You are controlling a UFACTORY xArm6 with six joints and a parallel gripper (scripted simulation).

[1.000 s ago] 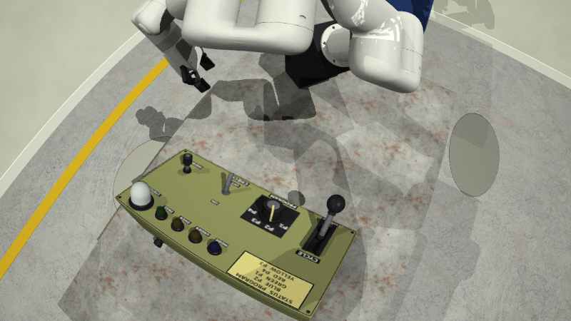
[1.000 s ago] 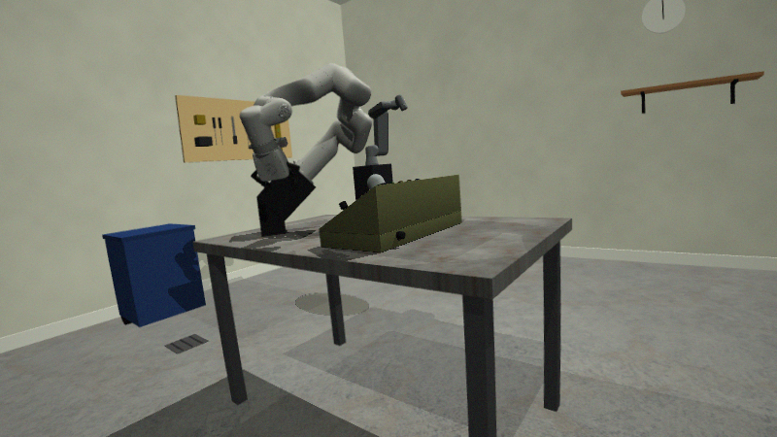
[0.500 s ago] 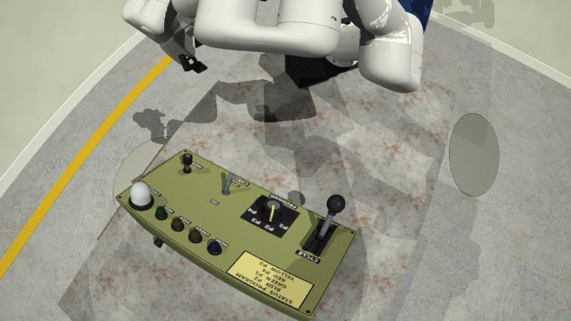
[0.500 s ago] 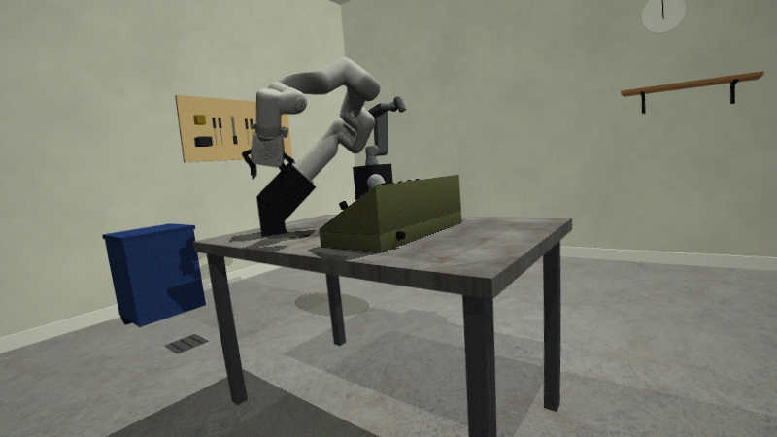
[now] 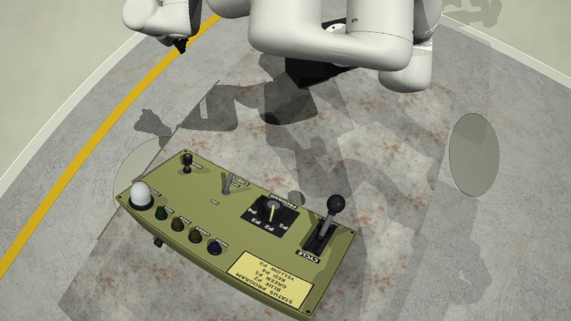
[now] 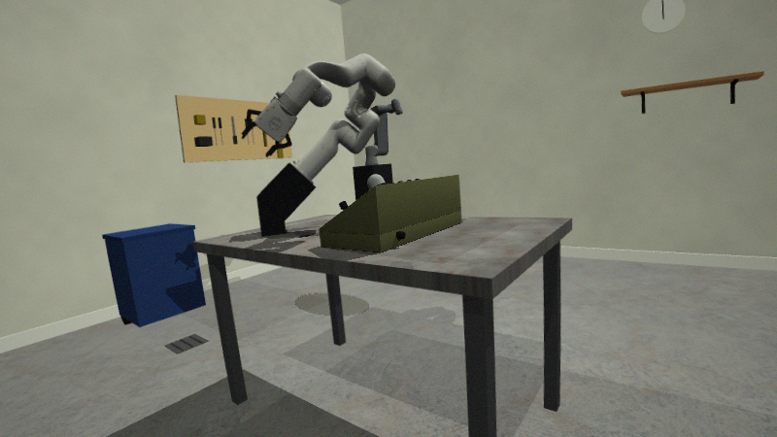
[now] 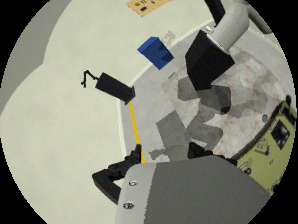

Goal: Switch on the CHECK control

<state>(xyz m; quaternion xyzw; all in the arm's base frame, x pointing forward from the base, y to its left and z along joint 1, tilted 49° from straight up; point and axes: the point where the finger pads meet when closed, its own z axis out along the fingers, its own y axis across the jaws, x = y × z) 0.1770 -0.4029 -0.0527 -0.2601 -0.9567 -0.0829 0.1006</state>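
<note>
Pincer (image 6: 266,133) is hanging released and empty, high at the worktop's (image 6: 489,255) left, well apart from the olive console (image 5: 207,223), probably repositioning. Further right, the grey CHECK toggle (image 5: 228,184) is standing near the console's far edge, untouched.

My arm's shell (image 5: 319,31) looks like smooth, softly glossy white plastic, while my tool (image 6: 266,133) has matt black fingers. The console (image 5: 223,239) wears a flat olive paint, matt all over, with a pale yellow paper-like label (image 5: 269,285). Its toggle lever (image 5: 227,184) looks like dull grey metal; the dome lamp (image 5: 140,194) is glossy white. The bench (image 6: 489,255) top looks worn and mottled, grey with rusty stains, on dark matt legs.
</note>
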